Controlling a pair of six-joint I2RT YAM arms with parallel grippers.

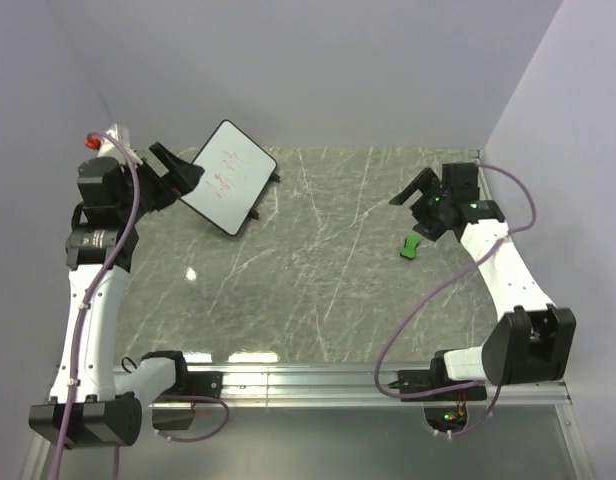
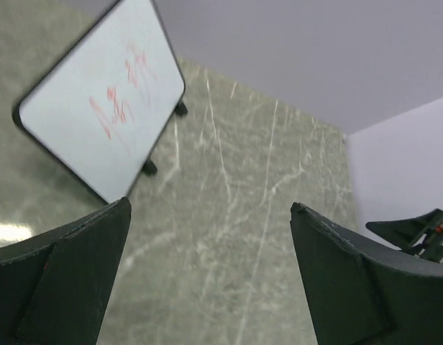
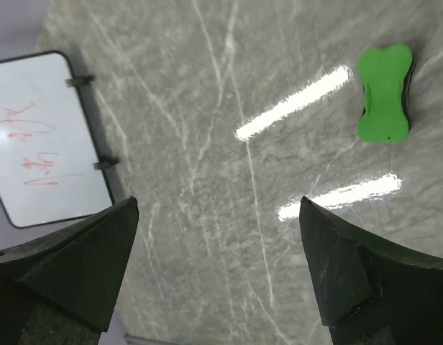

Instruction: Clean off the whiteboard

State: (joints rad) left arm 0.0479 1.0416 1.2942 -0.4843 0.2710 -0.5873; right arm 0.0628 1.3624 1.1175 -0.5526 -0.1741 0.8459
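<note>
Two grippers show, both with fingers spread wide and nothing between them. The left gripper (image 1: 186, 178) is raised at the far left of the table (image 1: 318, 300). In its wrist view only bare marbled surface lies between the two dark fingers (image 2: 70, 273). The whiteboard (image 1: 228, 175) is just ahead of that gripper and toward the table's middle, outside the gap and not touched. The board sits in the far-left part of the table, turned at an angle to the table's edges. Its white face carries red scribbles (image 2: 121, 97) and its black stand legs (image 2: 149, 167) show along one long edge.

The right gripper (image 1: 410, 195) hovers over the right side of the table with its jaws equally wide apart. Near it, on the side toward the arm bases, a green eraser (image 1: 412, 245) lies flat on the surface and untouched. The right wrist view shows it as bone-shaped. The eraser and the whiteboard are well apart, with over a third of the table's width between them.
</note>
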